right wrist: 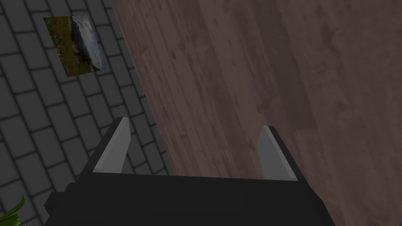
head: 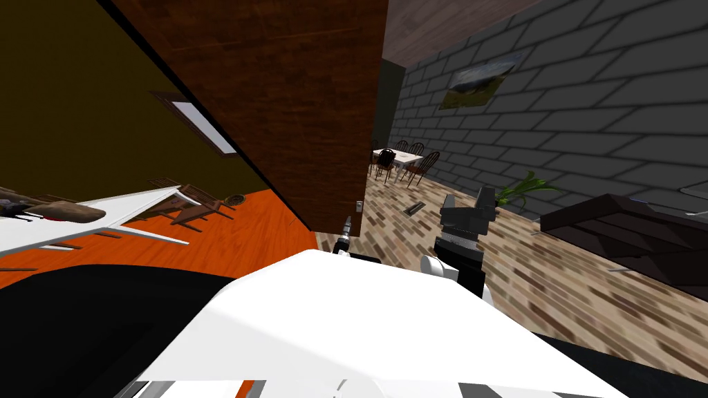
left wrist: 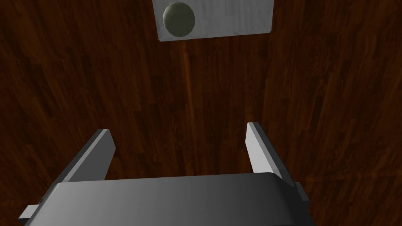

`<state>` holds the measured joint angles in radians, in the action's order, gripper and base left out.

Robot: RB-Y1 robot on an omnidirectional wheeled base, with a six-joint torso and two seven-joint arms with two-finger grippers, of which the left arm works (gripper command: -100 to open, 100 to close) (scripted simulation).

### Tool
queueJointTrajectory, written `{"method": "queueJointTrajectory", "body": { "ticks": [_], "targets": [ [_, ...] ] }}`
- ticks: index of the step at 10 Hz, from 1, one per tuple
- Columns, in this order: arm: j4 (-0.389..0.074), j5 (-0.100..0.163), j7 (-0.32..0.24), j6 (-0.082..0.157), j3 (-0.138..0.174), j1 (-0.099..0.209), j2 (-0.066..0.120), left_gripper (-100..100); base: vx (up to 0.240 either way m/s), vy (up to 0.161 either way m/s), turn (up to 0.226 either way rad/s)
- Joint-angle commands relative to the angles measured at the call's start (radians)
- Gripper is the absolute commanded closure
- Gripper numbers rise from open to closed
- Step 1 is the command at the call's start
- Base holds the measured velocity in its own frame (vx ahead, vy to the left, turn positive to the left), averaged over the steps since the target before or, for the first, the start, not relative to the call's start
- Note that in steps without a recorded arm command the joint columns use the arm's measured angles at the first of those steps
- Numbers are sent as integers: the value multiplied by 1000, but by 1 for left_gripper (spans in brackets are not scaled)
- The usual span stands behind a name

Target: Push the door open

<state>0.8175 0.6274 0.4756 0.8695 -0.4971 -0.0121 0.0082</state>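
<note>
The door point(head: 290, 103) is dark, grained wood with a matt finish. Its plate point(left wrist: 235, 17) looks like brushed grey metal, and the knob point(left wrist: 179, 18) is dull and smooth.

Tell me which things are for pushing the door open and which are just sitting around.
For the job: brown door, its round knob, left gripper.
Just about: dining table, wall picture, green plant.
</note>
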Motion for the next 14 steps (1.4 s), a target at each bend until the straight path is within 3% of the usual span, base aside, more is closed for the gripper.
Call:
{"method": "queueJointTrajectory", "body": {
  "ticks": [1,3,4,8,11,13,14],
  "targets": [
    [21,27,30,10,-33,-20,-34,-100,-139,-84,60],
    [12,24,25,19,-35,-20,-36,-100,-76,-76,13],
    [11,23,25,17,-32,-17,-19,-100,81,33,-10],
    [0,16,12,12,-13,-2,18,-100,207,45,-16],
    [-11,10,0,7,4,13,13,-100,229,-69,-17],
    [-18,6,-8,4,15,22,-11,-100,220,-81,-16],
    [-8,7,-2,2,12,16,-3,-100,82,-36,9]
  ]
}}
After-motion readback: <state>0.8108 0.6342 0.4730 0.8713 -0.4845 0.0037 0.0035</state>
